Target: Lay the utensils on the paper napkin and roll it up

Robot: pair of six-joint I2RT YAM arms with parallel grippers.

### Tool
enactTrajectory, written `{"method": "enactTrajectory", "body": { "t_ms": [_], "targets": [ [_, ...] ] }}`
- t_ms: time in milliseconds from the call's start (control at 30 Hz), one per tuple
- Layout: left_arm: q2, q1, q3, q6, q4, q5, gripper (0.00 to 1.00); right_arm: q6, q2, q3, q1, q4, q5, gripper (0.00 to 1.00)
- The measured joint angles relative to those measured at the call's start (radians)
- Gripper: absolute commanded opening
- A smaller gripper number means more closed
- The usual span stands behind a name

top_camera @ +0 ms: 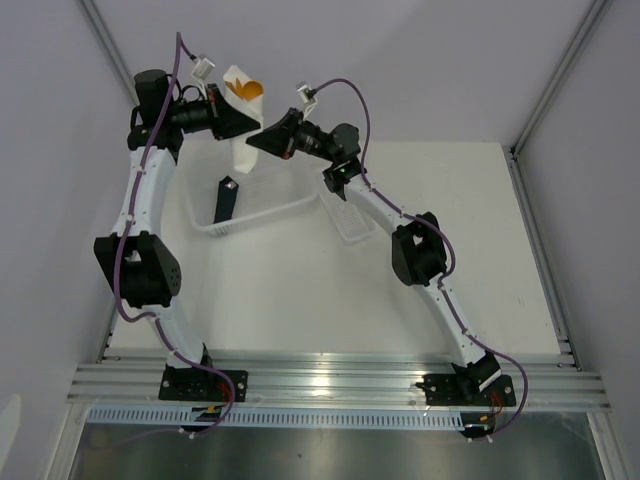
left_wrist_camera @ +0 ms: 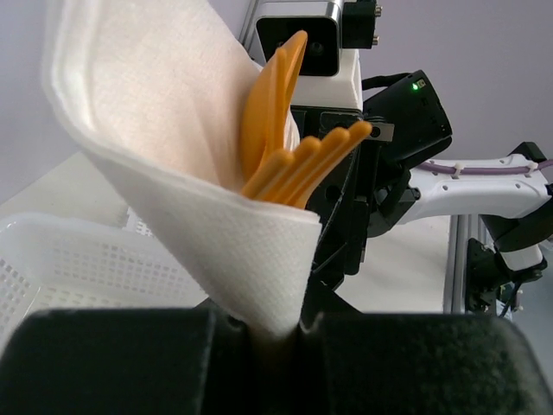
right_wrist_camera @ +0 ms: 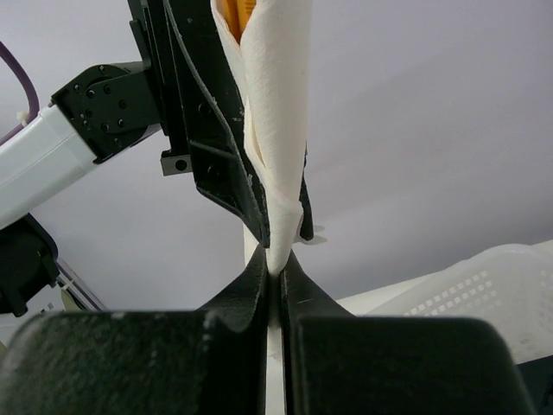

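Pinches the thin white paper napkin (left_wrist_camera: pixel 164 147), rolled around slim orange plastic utensils (left_wrist_camera: pixel 289 151), in the left end effector (left_wrist_camera: pixel 259 333). Clamps the same roll with the right end effector (right_wrist_camera: pixel 276 281), above a white mesh tray (top_camera: pixel 205 228).

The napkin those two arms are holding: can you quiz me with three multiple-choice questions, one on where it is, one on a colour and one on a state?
1. Where is the napkin?
A. flat on the table
B. held upright in the air
C. on the floor

2. What colour are the utensils inside it?
A. orange
B. green
C. black

3. How is the right end effector?
A. wide open
B. shut on the napkin's middle
C. well away from the napkin

Answers:
1 B, both wrist views show it standing clear of any surface.
2 A, orange tips poke out the top.
3 B, its jaws pinch the paper.
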Motion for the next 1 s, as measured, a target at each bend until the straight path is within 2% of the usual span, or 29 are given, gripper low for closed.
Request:
{"method": "enactTrajectory", "body": {
  "t_ms": [100,233,267,333,600,800,1000],
  "targets": [
    [0.000,0.000,0.000,-0.013,0.000,-0.004,0.01,0.007,0.000,0.000,0.002,-0.001,-0.002,0.03],
    [0.002,-0.001,-0.002,-0.014,-0.008,-0.028,0.01,0.014,0.000,-0.009,0.002,-0.013,0.006,0.28],
    [0.005,-0.001,-0.002,-0.016,-0.011,-0.034,0.01,0.014,-0.003,-0.017,0.001,-0.022,0.009,0.38],
    [0.011,0.001,-0.002,-0.028,-0.011,-0.046,0.01,0.003,-0.008,-0.041,-0.003,-0.053,0.015,0.47],
    [0.045,0.034,-0.002,-0.015,-0.079,-0.169,0.01,-0.095,-0.082,-0.212,-0.042,-0.229,0.058,0.62],
    [0.103,0.039,-0.002,0.059,-0.181,-0.327,0.01,-0.201,-0.151,-0.284,-0.098,-0.366,0.121,0.62],
    [0.243,0.010,-0.008,0.121,-0.209,-0.466,0.01,-0.308,-0.175,-0.268,-0.117,-0.500,0.304,0.50]
  ]
}}
